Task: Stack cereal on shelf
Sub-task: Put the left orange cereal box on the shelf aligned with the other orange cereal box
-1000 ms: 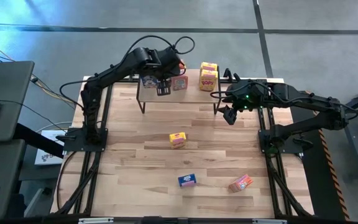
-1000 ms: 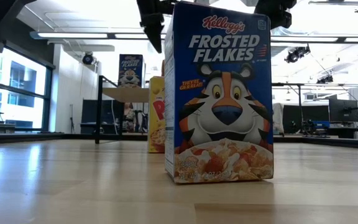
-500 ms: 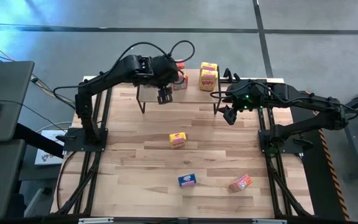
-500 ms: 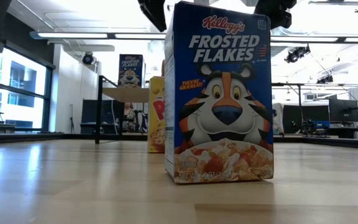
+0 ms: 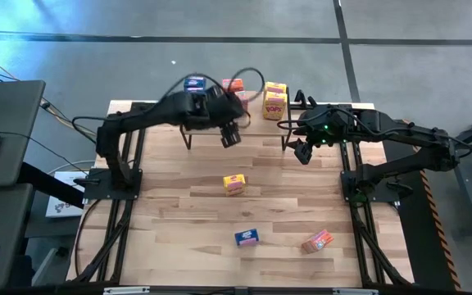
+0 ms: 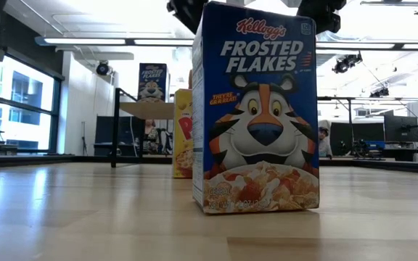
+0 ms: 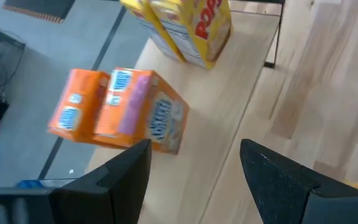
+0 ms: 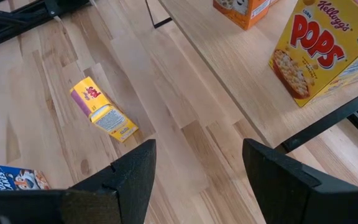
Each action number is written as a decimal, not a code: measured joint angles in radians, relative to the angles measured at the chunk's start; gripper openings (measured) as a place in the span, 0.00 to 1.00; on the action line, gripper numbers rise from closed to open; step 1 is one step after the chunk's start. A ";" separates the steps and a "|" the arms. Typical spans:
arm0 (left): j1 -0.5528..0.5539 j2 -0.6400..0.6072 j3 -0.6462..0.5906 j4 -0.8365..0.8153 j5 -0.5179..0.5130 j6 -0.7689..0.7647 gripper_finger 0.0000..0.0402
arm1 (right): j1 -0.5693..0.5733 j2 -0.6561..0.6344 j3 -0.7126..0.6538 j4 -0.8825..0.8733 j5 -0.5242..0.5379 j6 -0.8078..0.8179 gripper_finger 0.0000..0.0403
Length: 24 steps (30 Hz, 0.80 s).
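Cereal boxes (image 5: pixel 275 100) stand on the shelf (image 5: pixel 256 121) while three wait on the table (image 5: pixel 179 213); the left gripper (image 5: pixel 230 135), jaws apart and empty, has just withdrawn toward them, the right gripper (image 5: pixel 301 151) likewise open.

Right wrist view. The right gripper (image 8: pixel 194 180) shows two dark fingers (image 8: pixel 126 174) set apart, with nothing between them, above the slatted wooden tabletop (image 8: pixel 185 143). A yellow cereal box (image 8: pixel 102 109) stands upright on the tabletop; a corner of a blue box (image 8: pixel 8 177) lies near it at the frame edge. On the light-topped shelf (image 8: pixel 229 68) stands a yellow Corn Pops box (image 8: pixel 322 46), with an orange box (image 8: pixel 244 9) partly visible beyond it.
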<state>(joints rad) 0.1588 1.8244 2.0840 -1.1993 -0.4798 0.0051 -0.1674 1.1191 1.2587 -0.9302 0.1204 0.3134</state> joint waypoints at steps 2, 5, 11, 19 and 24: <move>-0.024 0.000 -0.056 0.034 -0.027 -0.025 0.59 | 0.000 0.000 0.000 0.000 0.000 0.000 0.58; -0.059 0.001 -0.140 0.090 -0.111 -0.074 0.59 | 0.000 0.000 0.000 0.000 0.000 0.000 0.58; -0.114 0.001 -0.295 0.246 -0.308 -0.176 0.59 | 0.000 0.000 0.000 0.000 0.000 0.000 0.58; -0.142 0.001 -0.482 0.519 -0.447 -0.280 0.59 | 0.000 0.000 0.000 0.000 0.000 0.000 0.58; -0.133 0.002 -0.590 0.782 -0.437 -0.229 0.59 | 0.000 0.000 0.000 0.000 0.000 0.000 0.58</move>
<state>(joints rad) 0.0257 1.8259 1.4935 -0.4171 -0.9173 -0.2239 -0.1676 1.1191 1.2587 -0.9302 0.1204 0.3134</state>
